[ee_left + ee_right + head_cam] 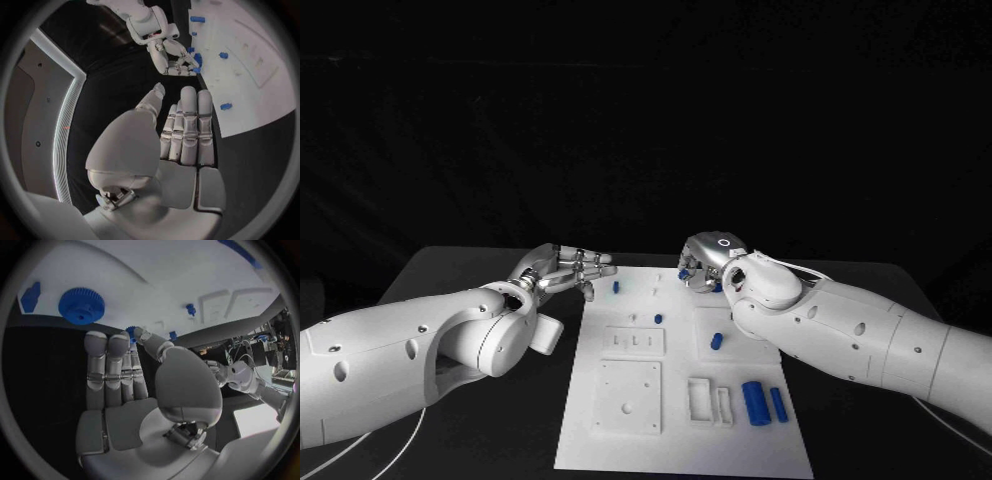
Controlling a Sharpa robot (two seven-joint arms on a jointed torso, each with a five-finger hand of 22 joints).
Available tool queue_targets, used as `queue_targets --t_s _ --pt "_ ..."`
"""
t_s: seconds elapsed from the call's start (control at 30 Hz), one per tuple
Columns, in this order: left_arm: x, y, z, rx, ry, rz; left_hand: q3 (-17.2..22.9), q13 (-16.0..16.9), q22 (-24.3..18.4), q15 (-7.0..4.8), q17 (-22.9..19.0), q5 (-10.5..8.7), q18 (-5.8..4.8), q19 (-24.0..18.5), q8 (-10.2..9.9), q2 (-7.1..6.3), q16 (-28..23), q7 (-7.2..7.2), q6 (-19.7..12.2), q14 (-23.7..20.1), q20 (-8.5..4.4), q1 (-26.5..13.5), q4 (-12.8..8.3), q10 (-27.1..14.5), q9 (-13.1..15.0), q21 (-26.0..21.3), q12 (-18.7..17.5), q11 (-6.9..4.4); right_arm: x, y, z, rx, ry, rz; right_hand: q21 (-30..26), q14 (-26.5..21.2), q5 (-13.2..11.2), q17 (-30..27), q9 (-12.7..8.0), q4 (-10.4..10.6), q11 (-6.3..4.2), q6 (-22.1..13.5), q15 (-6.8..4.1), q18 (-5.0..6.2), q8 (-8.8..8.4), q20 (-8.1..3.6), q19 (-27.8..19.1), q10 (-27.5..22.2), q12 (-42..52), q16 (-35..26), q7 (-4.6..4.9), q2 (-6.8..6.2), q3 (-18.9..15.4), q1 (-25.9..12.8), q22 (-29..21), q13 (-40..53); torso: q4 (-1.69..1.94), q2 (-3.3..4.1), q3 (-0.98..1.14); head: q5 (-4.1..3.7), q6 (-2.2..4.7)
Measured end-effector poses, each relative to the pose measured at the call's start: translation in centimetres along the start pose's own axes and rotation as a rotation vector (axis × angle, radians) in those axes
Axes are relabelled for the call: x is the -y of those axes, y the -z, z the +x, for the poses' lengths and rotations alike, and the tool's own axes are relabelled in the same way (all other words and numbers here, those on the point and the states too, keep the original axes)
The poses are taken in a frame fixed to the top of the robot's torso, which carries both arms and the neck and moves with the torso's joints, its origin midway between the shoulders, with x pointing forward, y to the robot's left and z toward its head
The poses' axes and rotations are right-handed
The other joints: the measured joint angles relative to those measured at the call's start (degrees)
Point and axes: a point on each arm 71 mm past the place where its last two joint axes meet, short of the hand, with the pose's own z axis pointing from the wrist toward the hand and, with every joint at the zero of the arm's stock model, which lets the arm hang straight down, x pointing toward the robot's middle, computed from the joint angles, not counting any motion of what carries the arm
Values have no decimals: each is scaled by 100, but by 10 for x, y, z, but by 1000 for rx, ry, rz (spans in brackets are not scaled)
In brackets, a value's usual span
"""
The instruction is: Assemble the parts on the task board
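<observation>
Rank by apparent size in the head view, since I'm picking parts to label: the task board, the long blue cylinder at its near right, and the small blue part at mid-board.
1. task board
2. long blue cylinder
3. small blue part

Two white arms reached over a black table (473, 262) toward the far end of the white task board (682, 420). The left hand (567, 270) hovered at the board's left edge, the right hand (708, 262) at its far edge. Blue parts (757, 402) lay on the board.
</observation>
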Motion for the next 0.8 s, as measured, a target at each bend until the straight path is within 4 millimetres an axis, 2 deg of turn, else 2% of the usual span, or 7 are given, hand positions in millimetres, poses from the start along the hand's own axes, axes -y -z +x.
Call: queue_targets --t_s 0.4,0.47,0.67,0.8 --pt "1 -3 5 -13 2 2 -80 -1 -33 0 -5 0 -4 0 0 39 0 0 1 0 0 -39 48 22 0 41 0 -23 -13 -9 -7 51 -19 -3 -128 0 -43 9 0 7 0 -1 0 -42 -14 -21 21 0 1 0 -1 -2 7 -1 219 1 63 46 -17 -37 -24" --pt "1 -3 6 -15 2 3 -98 -1 -51 0 -20 0 -4 0 0 45 0 26 -103 0 0 -46 66 -38 -11 41 0 5 -15 -11 -7 52 -21 -5 -150 0 -43 9 0 7 0 -1 1 -43 -10 -19 60 0 1 0 -1 -2 7 -2 252 1 75 55 -21 -38 -25" --pt "1 -4 7 -21 3 3 -102 -1 -93 0 -51 0 78 -16 0 45 0 52 -173 0 16 -45 111 -175 -27 41 0 53 -20 -14 -6 51 -23 -10 -182 0 -25 9 0 7 -9 -1 1 -44 -7 -19 60 9 2 0 -2 -3 6 -1 308 3 127 88 -30 -57 -26" --pt "1 -5 7 -23 3 3 -100 -1 -101 0 -51 0 83 -20 0 45 0 46 -179 0 21 -46 116 -175 -27 41 0 53 -22 -15 -5 49 -24 -11 -182 1 -25 9 0 7 -9 -10 1 -44 -6 -19 59 9 6 0 -11 -18 6 13 350 4 158 108 -37 -67 -45"
